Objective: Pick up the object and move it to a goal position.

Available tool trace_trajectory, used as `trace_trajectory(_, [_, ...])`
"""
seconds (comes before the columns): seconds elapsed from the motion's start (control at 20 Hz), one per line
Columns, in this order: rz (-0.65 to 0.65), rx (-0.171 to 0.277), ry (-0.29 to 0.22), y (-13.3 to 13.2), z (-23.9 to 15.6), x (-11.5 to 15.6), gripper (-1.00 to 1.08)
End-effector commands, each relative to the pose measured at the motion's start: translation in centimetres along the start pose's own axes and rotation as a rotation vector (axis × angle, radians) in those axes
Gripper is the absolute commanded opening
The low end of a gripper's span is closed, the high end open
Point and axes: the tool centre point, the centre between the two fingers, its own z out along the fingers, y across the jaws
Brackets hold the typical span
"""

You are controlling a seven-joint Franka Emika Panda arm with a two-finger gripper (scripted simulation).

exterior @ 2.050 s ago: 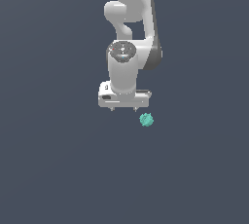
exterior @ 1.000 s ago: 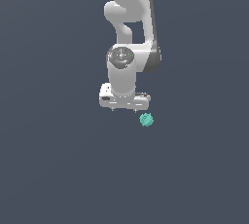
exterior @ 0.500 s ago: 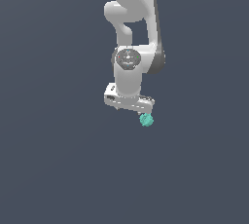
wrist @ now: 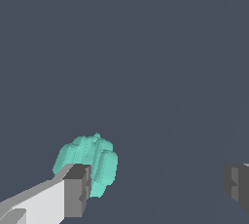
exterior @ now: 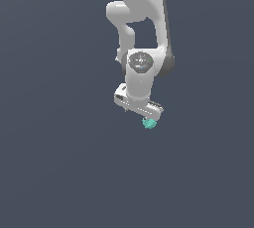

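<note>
The object (exterior: pixel 149 122) is a small teal-green bumpy lump lying on the dark grey surface. In the exterior view the white gripper (exterior: pixel 141 113) hangs tilted right above it, and the hand's lower end covers the lump's top. In the wrist view the object (wrist: pixel 90 162) sits close against the inner side of one dark-padded finger (wrist: pixel 77 191), partly hidden behind it. The other finger (wrist: pixel 237 183) stands far off across a wide gap. The gripper (wrist: pixel 156 187) is open and holds nothing.
A plain dark grey surface (exterior: pixel 59 162) fills both views around the arm. The white arm (exterior: pixel 141 19) rises from the gripper to the exterior view's top edge. No other objects or edges show.
The hand has come down and shifted toward the exterior view's right, tilting as it went, until it stands over the object. The object has stayed where it was.
</note>
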Motion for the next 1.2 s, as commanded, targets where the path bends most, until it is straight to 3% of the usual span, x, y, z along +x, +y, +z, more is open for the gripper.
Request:
trace_trajectory(0.0, [0.057,0.001,0.004,-0.6,0.2,-0.3,1.00])
trace_trajectory(1.15, [0.532,0.016,0.041,-5.3,2.2,-2.9,1.00])
